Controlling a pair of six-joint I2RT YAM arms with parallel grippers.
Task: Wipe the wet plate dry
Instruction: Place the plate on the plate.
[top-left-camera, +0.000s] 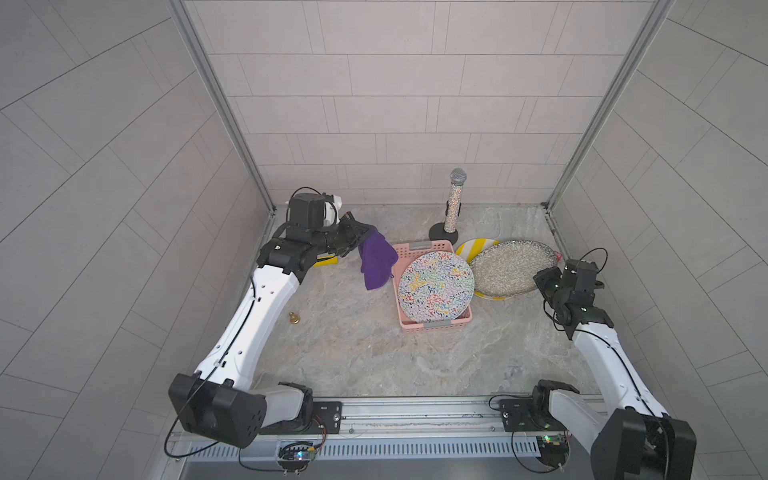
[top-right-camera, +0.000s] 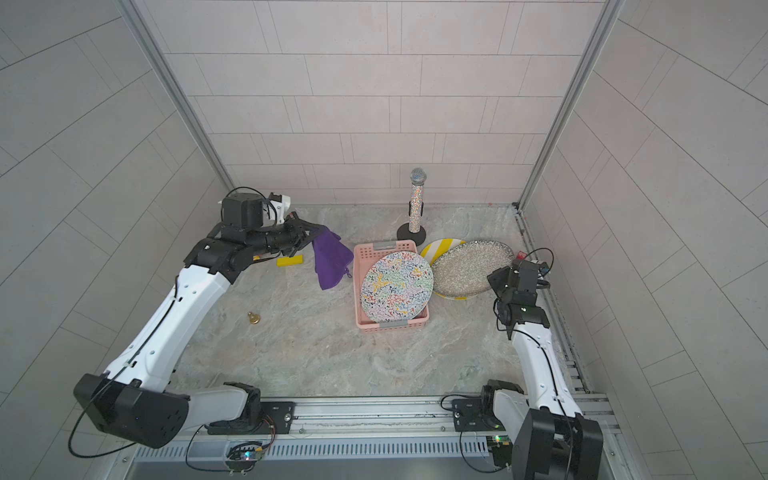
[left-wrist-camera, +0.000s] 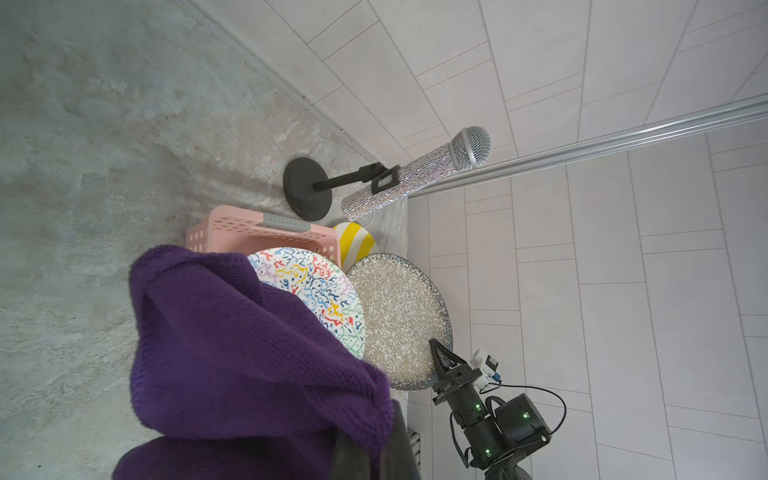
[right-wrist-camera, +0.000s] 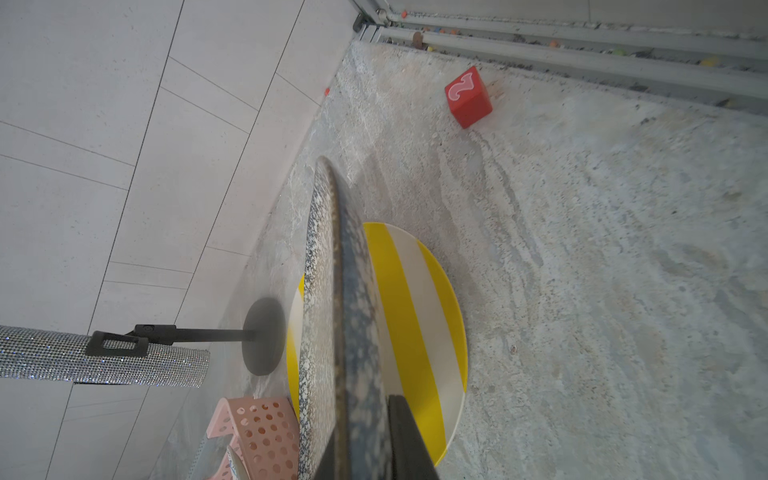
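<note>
A grey speckled plate (top-left-camera: 511, 268) (top-right-camera: 469, 268) (left-wrist-camera: 399, 320) is held tilted at the back right, above a yellow striped plate (top-left-camera: 473, 247) (right-wrist-camera: 415, 316). My right gripper (top-left-camera: 540, 277) (top-right-camera: 494, 278) (left-wrist-camera: 436, 349) (right-wrist-camera: 363, 440) is shut on its near rim, and the right wrist view shows the speckled plate (right-wrist-camera: 345, 311) edge-on. A purple cloth (top-left-camera: 376, 259) (top-right-camera: 330, 259) (left-wrist-camera: 249, 353) hangs in the air at the back left. My left gripper (top-left-camera: 357, 235) (top-right-camera: 305, 235) (left-wrist-camera: 374, 449) is shut on its top edge. Cloth and plate are apart.
A pink basket (top-left-camera: 415, 249) between the arms holds a multicoloured squiggle plate (top-left-camera: 436, 286). A glittery microphone (top-left-camera: 453, 203) stands on its base at the back wall. A yellow block (top-right-camera: 290, 261), a brass bell (top-left-camera: 294, 318) and a red cube (right-wrist-camera: 468, 97) lie on the table.
</note>
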